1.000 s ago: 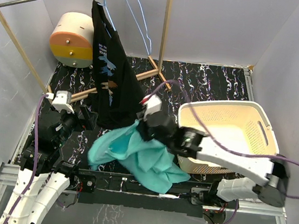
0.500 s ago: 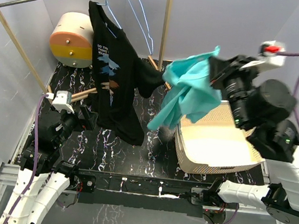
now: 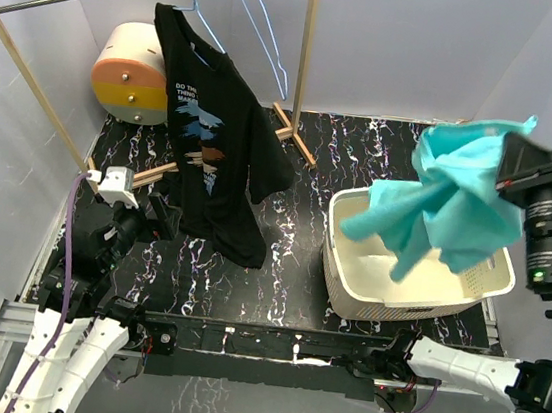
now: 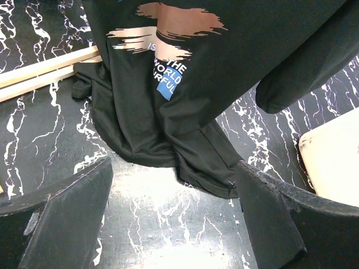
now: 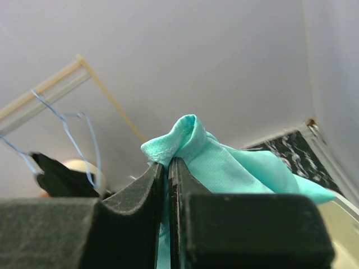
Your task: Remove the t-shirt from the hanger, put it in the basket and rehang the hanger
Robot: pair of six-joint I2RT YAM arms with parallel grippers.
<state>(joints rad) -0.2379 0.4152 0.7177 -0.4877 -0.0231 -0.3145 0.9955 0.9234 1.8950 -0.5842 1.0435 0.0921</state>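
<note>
A teal t-shirt [image 3: 448,202] hangs bunched from my right gripper [image 3: 515,150], which is raised high over the cream laundry basket [image 3: 395,302]. In the right wrist view the gripper [image 5: 167,163] is shut on a fold of the teal shirt [image 5: 224,162]. A black printed t-shirt [image 3: 213,148] hangs on a blue wire hanger [image 3: 194,10] on the rack. A second blue wire hanger [image 3: 263,29] hangs bare beside it. My left gripper [image 3: 161,218] is open and empty, low beside the black shirt's hem [image 4: 185,67], not touching it [image 4: 174,165].
The wooden rack [image 3: 304,59] with a metal rail stands at the back left; its base bars cross the black marbled table [image 3: 287,278]. A cream and orange cylinder [image 3: 131,73] sits in the back left corner. The basket's corner shows in the left wrist view [image 4: 331,157].
My right gripper has carried the teal shirt up from the table's front middle, rightward, to above the basket. The black shirt has swung back to hang straight. The left arm has not moved.
</note>
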